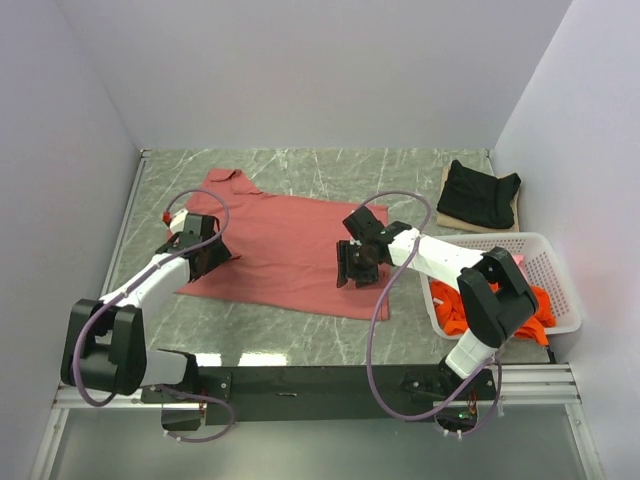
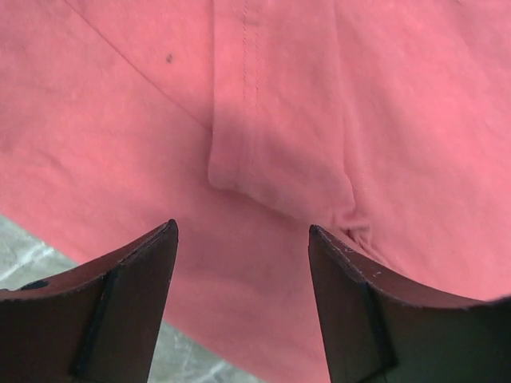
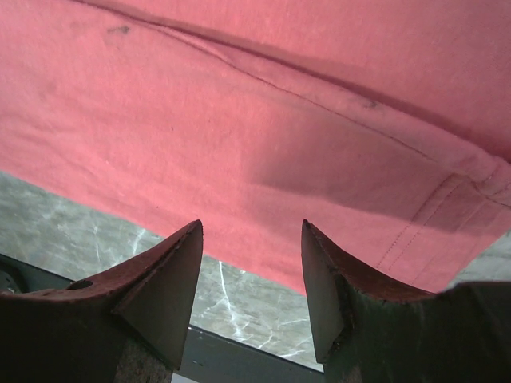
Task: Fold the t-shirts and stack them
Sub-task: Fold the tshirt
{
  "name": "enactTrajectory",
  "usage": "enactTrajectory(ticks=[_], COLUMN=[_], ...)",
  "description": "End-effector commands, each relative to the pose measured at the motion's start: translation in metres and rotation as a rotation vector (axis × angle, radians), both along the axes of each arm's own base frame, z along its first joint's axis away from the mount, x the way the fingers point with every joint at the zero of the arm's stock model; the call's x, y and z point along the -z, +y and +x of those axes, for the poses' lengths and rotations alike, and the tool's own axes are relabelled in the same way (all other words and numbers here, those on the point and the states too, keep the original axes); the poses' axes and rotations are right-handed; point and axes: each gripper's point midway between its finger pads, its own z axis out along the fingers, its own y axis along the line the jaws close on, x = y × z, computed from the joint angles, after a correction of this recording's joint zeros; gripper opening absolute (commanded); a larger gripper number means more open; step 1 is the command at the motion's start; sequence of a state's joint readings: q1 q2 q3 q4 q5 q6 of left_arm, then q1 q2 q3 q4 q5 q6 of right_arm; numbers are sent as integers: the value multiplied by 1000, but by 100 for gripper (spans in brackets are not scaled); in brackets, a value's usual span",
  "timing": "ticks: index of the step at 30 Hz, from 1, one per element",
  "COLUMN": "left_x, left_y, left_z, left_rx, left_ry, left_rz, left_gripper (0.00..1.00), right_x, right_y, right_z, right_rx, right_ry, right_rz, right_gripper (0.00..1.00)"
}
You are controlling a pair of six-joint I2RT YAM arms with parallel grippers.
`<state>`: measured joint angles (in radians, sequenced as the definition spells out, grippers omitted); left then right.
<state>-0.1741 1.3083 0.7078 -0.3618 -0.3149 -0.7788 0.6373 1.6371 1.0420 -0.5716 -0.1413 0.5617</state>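
Two arms reach over a red shirt (image 1: 290, 250) that lies with its near side folded over in the middle of a grey marble table (image 1: 300, 175). The left gripper (image 1: 212, 255) is at the shirt's left edge and the right gripper (image 1: 350, 272) is over its right part, close to the near hem. Both have their fingers wide apart and hold nothing.

A black shirt (image 1: 482, 192) sits already folded to the far right of the red one. An orange shirt (image 1: 460, 312) lies crumpled in a white basket (image 1: 562, 292) to the near right. So the step in hand looks like tidying the sleeve of the red shirt after a first fold. Next, the left gripper would need to come down and pinch an edge, lifting one layer cleanly.

Only the top view shows the other shirts and the basket. The left wrist view shows a stitched sleeve fold just ahead of the fingertips. The right wrist view shows the hem, a corner and bare table below the fingers. Whether either gripper touches the cloth is hard to tell from any view.
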Motion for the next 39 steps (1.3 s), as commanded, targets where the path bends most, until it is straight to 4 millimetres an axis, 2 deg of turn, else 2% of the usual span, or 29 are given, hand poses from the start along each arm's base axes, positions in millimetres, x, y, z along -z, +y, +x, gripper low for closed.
enactTrajectory(ticks=[1,4,13,19,24,28,32,39], left_x=[-8,1,4,3,0,-10,-26,-20], left_y=[10,12,14,13,7,-1,-17,-36], left_z=[20,28,44,47,58,76,106,136], left_rx=[1,14,19,31,58,96,161,255], left_ry=[-56,-29,-26,-28,-40,-68,-117,-91], left_rz=[52,63,81,79,61,47,4,-40], left_gripper=[72,67,47,27,2,1,0,1], right_x=[-8,-9,-7,-3,0,0,1,8], right_y=[7,9,12,13,14,14,14,11], right_z=[2,2,1,0,-1,-1,-2,-6], right_rx=[-4,-11,-26,-31,-37,-40,-40,-43], right_ry=[-26,-24,-15,-6,7,6,10,33], right_rz=[29,25,17,12,6,5,1,-10], right_gripper=[60,60,60,60,60,60,60,60])
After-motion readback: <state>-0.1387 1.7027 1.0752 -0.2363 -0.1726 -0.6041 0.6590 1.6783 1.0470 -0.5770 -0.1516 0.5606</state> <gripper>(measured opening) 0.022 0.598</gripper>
